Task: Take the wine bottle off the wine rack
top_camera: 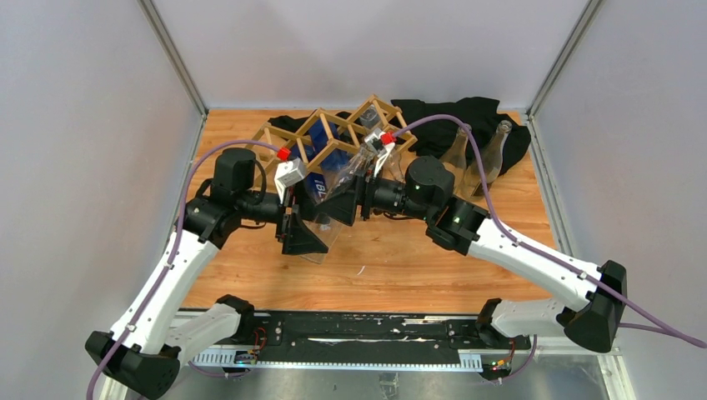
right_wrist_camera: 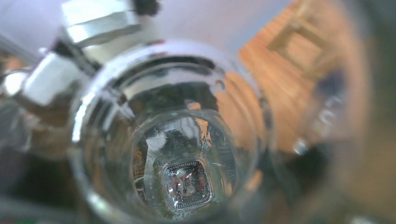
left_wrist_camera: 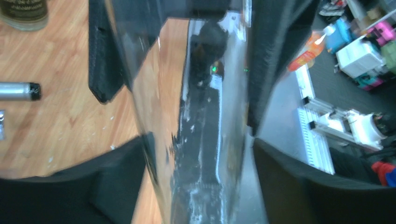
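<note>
The wine rack (top_camera: 343, 133), a light wooden lattice, stands at the back of the table. A bottle with a dark blue label (top_camera: 320, 181) lies in it. A clear glass wine bottle (top_camera: 322, 242) is in front of the rack, between my two grippers. My left gripper (top_camera: 307, 232) is open around its body; in the left wrist view the glass (left_wrist_camera: 205, 116) fills the gap between the black fingers (left_wrist_camera: 70, 191). My right gripper (top_camera: 352, 205) is at the bottle's other end. The right wrist view looks straight into the bottle's mouth (right_wrist_camera: 168, 140), and its fingers are blurred out.
Two clear bottles (top_camera: 457, 150) (top_camera: 493, 150) stand on a black cloth (top_camera: 467, 117) at the back right. A bottle base (left_wrist_camera: 23, 11) and a silver cylinder (left_wrist_camera: 18, 91) lie on the wood left of my left gripper. Grey walls enclose the table.
</note>
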Motion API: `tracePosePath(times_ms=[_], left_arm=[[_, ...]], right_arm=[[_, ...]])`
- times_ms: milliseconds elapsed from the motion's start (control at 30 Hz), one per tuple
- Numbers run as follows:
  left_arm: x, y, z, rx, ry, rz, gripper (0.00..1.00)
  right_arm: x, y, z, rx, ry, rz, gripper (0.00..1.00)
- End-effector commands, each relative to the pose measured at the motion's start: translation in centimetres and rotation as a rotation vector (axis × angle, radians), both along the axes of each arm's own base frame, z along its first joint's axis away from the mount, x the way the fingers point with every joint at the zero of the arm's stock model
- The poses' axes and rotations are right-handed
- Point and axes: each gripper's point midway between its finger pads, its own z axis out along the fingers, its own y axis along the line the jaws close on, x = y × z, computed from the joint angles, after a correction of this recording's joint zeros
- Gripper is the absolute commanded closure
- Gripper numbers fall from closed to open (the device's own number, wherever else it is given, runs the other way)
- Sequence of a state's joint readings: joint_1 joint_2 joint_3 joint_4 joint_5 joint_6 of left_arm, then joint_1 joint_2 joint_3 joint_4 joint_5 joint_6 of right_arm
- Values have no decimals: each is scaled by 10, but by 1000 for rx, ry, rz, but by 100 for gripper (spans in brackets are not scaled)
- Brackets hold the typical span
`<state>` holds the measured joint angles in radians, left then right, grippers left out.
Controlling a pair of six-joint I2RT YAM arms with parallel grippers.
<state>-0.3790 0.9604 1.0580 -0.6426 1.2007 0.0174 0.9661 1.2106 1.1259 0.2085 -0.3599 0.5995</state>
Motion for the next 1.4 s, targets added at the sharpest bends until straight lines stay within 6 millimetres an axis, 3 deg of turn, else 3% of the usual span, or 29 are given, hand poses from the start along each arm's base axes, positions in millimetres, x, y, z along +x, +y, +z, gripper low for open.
tracePosePath(times_ms=[0, 167, 333, 600, 767, 1067, 1367], left_arm=[[13, 13, -13, 135, -111, 79, 0], [36, 29, -22, 273, -203, 191, 0], [62, 49, -27, 415, -287, 295, 0], [96, 73, -23, 557, -391, 430, 0], [104, 79, -22, 591, -412, 456, 0], [113, 91, -34, 668, -428, 481, 0], [112, 89, -39, 665, -421, 468, 0]], right_arm=[[7, -15, 18, -26, -68, -67, 100], [12, -41, 3, -148, -111, -154, 100], [27, -82, -18, -292, -174, -303, 100], [75, -152, -49, -536, -243, -634, 100], [106, -180, -72, -648, -225, -787, 100], [155, -219, -110, -660, -184, -992, 100], [187, -227, -146, -684, -160, -1060, 100]])
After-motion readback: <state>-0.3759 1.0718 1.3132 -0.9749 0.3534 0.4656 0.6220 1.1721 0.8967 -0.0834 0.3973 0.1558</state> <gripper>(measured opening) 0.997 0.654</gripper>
